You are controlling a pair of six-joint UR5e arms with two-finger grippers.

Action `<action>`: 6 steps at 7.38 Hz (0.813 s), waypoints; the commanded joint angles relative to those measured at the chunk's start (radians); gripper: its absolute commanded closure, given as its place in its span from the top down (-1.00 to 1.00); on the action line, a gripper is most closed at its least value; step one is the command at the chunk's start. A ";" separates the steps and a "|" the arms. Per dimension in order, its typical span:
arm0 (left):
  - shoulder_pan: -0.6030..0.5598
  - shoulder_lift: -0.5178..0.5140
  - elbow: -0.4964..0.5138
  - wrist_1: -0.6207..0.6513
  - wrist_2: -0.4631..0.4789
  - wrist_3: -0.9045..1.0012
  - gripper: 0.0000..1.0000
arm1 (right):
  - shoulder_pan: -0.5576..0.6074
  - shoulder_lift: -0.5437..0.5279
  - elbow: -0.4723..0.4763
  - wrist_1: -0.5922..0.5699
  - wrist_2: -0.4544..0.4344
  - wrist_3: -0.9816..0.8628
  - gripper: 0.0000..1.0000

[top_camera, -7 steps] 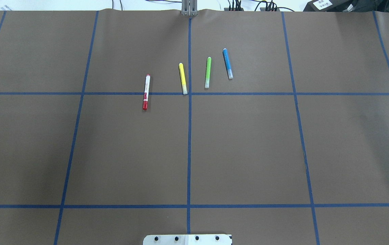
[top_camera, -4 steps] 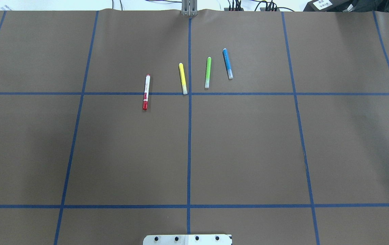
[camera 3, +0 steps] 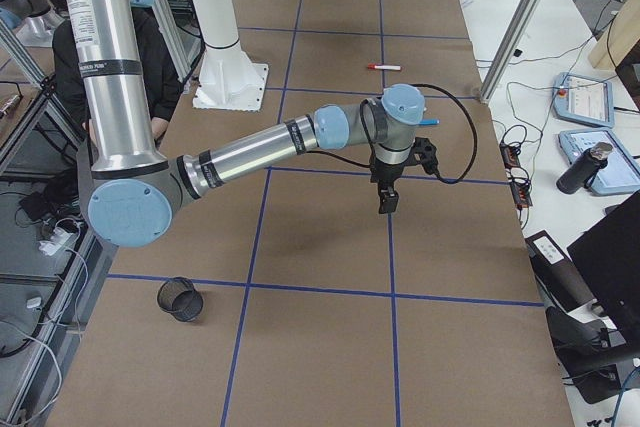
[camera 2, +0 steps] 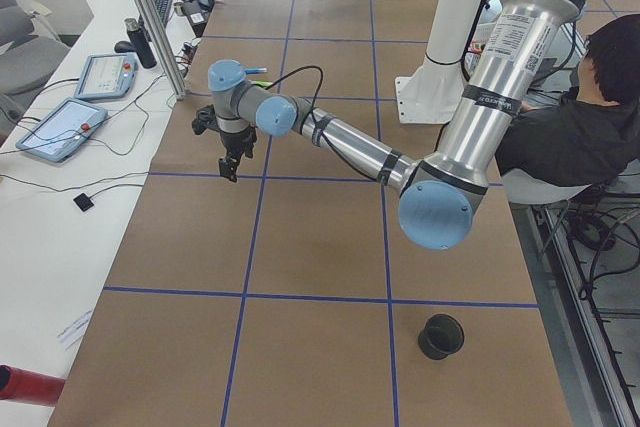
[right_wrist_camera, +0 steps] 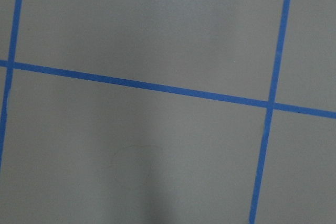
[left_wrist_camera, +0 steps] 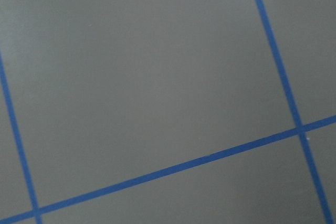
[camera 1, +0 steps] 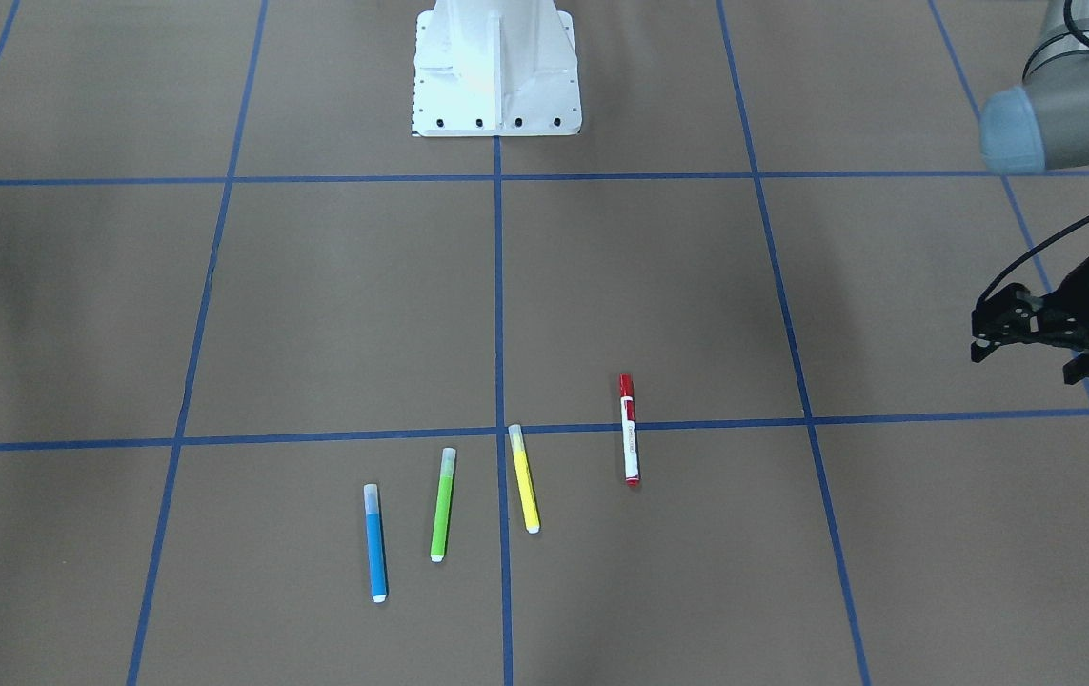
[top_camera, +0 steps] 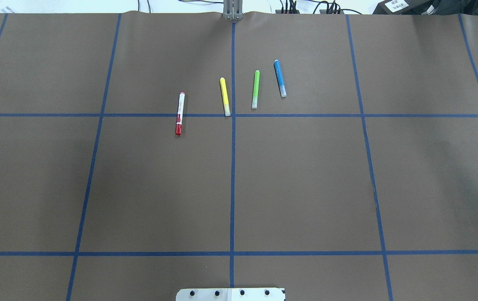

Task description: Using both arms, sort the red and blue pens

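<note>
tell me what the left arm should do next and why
Probably swing the left gripper inward over the red pen: the gripper hangs far out to the side, and that pen lies untouched on its half.

No legible txt; print on red pen [camera 1: 629,443] too small

Table [top_camera: 305,188] under brown paper, marked off by a blue tape grid [top_camera: 232,167]. White bench [camera 2: 40,237] along one side holds two tablets [camera 2: 55,129], loose cables and a dark bottle [camera 2: 137,42]. Aluminium post [camera 2: 150,17] at the bench edge. Black mesh cup [camera 2: 441,336] on the paper. Person [camera 2: 590,117] in a dark top seated behind. Light even, shadows soft.
</note>
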 commanded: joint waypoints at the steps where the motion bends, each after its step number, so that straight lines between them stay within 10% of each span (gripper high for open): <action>1: 0.118 -0.147 0.101 -0.009 0.002 -0.198 1.00 | -0.022 0.013 0.005 0.006 0.006 0.000 1.00; 6: 0.296 -0.491 0.500 -0.161 0.005 -0.483 0.98 | -0.047 0.018 0.001 0.006 0.063 0.028 1.00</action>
